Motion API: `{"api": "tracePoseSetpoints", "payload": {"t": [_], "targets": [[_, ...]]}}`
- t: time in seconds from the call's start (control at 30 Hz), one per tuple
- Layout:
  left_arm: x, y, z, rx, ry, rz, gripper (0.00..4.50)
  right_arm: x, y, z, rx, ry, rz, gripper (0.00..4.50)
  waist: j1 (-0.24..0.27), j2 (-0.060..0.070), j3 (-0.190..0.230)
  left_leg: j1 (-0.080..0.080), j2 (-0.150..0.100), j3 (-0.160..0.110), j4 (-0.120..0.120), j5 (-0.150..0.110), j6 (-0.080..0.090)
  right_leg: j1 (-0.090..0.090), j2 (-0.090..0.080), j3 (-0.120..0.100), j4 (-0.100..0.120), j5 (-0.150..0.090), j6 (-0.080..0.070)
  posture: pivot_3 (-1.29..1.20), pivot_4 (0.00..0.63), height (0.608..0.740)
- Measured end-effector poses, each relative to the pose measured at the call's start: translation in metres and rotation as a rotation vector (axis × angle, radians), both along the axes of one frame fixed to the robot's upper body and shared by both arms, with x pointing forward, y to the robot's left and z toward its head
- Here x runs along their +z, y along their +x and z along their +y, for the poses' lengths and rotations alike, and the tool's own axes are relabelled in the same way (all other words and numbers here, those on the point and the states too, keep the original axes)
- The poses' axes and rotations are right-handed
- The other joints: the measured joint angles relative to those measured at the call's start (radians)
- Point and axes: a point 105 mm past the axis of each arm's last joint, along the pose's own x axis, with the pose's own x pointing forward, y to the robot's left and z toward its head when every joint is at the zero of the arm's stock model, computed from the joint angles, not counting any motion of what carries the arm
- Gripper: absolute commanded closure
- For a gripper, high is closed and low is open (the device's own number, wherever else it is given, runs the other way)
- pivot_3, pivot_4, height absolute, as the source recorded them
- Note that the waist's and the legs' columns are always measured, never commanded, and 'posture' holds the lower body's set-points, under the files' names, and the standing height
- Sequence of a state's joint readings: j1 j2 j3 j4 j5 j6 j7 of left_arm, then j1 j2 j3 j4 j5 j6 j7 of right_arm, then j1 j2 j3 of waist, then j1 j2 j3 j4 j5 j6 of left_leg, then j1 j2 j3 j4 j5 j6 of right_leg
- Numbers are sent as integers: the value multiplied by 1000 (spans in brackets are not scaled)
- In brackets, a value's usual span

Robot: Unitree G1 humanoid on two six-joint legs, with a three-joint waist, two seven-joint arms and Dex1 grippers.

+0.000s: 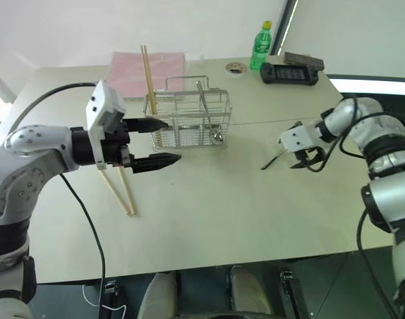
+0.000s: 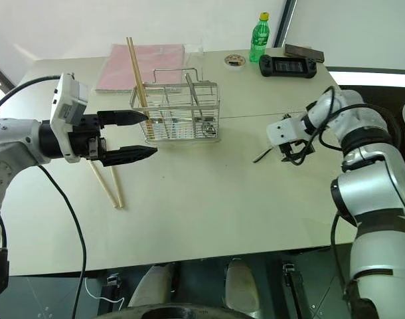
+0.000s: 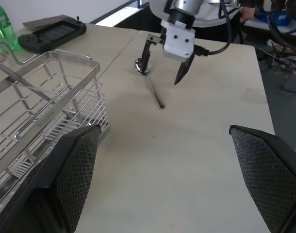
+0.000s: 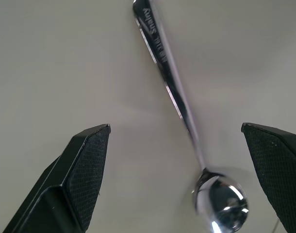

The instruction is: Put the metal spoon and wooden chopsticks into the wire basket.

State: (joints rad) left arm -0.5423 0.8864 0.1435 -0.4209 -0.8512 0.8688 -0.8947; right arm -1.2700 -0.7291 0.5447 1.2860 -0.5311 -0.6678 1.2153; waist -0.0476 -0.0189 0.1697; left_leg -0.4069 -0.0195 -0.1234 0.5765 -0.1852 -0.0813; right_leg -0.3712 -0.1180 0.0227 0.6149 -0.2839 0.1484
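- The metal spoon [image 4: 174, 92] lies flat on the counter [image 1: 222, 219], to the right of the wire basket [image 1: 189, 119] and well apart from it.
- The right tool [image 1: 302, 156] hangs directly above the spoon, jaws wide, the handle between them; no contact is visible.
- Step in hand, as judged: approach to grasp the spoon. The next move calls for lowering, closing on the thin handle, then carrying it to the basket.
- One pair of wooden chopsticks [image 1: 148, 70] stands tilted in the basket; another pair [image 1: 119, 189] lies on the counter near its left end.
- The left tool [image 1: 159, 141] hovers beside the basket, jaws wide, empty.
- Risk: the flat handle may slip against the counter.
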Motion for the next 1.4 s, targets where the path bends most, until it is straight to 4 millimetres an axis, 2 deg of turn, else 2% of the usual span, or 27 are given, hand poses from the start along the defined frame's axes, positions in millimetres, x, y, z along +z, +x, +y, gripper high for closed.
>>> {"api": "tracePoseSetpoints", "payload": {"t": [0.13, 0.23, 0.47, 0.57, 0.8, 1.23, 1.4], "targets": [[0, -3, 4, 36, -11, 5, 65, -11, 5, -6, 53, -181, -40, 0, 3, 0, 0, 0, 0, -1, 0, 0, -1, 0, 0, 0, 1, 0, 0, 0, 150, 731], [1, -4, 5, 52, -21, 9, 65, -10, 13, -6, 107, -289, -107, 0, 1, 0, 0, 0, 0, -1, 0, 2, -3, 0, 0, 0, 1, 0, 0, 0, 150, 731], [6, -6, 5, 64, -35, 4, 65, -11, 26, 0, 198, -427, -202, 0, -1, -1, 0, 1, 0, -1, 0, 2, -4, 0, 1, 0, 3, 0, 0, 0, 150, 731], [7, -6, 5, 73, -37, 2, 0, -13, 26, 4, 211, -429, -203, 829, -3, -2, -1, 1, 0, -1, 0, 2, -4, 1, 1, 0, 3, 0, 0, 0, 150, 731], [11, -6, 4, 70, -40, -10, 0, -18, 24, 10, 225, -415, -168, 4477, -22, -2, -1, 2, 0, -2, 0, 2, -4, 1, 1, 0, 4, 0, 0, 0, 150, 731], [17, -1, 6, 77, -69, -13, 0, -19, 19, 13, 181, -316, -129, 4477, -22, -2, -1, 2, 0, -2, 0, 2, -4, 1, 1, 0, 4, 0, 0, 0, 150, 731], [24, 6, 7, 86, -101, -30, 0, -12, 14, 20, 180, -174, -119, 4477, -22, -2, -1, 2, 0, -3, 0, 2, -4, 1, 1, 0, 4, 0, 0, 0, 150, 731]]}}
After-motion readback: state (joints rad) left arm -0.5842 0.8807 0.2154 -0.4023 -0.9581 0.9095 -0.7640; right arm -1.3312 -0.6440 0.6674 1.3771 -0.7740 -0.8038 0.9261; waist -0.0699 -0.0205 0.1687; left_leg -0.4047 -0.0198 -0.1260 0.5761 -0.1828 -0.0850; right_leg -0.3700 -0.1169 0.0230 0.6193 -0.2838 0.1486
